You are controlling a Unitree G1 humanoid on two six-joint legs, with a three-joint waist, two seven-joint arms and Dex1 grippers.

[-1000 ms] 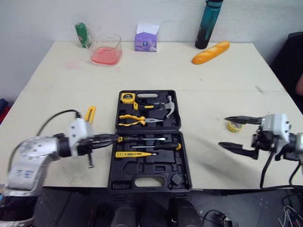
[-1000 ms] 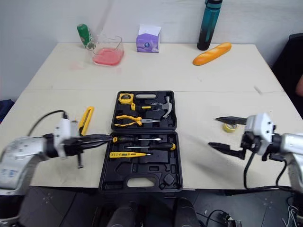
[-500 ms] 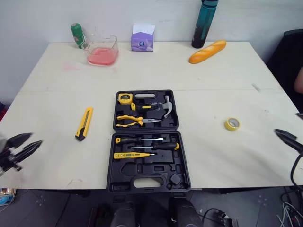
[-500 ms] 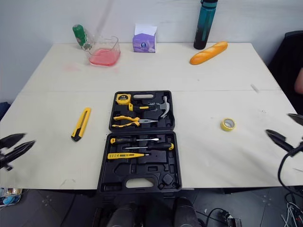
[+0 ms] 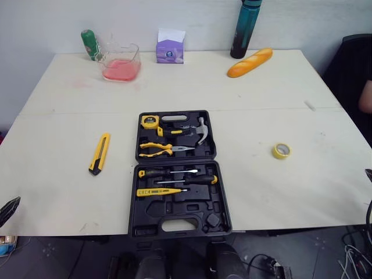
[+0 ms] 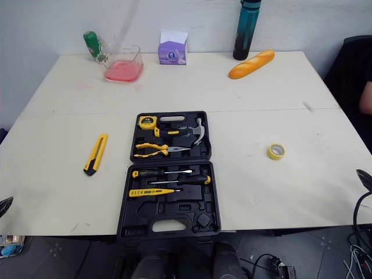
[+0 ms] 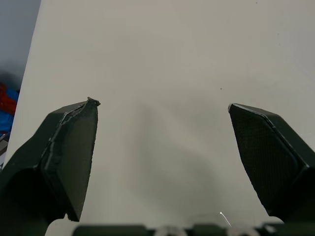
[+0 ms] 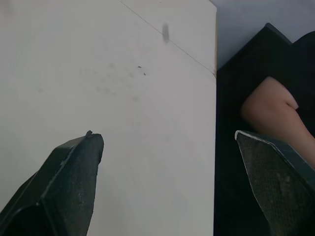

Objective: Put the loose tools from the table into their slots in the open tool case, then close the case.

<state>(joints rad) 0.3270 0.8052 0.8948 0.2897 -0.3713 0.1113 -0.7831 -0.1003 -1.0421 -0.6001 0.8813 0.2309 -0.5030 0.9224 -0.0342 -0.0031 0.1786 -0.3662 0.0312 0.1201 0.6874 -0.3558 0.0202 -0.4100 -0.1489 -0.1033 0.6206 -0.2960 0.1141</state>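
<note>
Left gripper point(image 7: 161, 104) at the table's point(image 5: 244, 93) front-left corner, fingers spread. Utility knife point(image 5: 99, 153) lies loose toward the left edge; open tool case point(image 5: 192, 204) at the front edge, centre; tape roll point(image 5: 281, 151) toward the right edge. Right gripper point(image 8: 166, 133) at the front-right corner, also spread.

Likely a lab: white table point(image 5: 279, 104), loose cables point(image 6: 353, 256).
</note>
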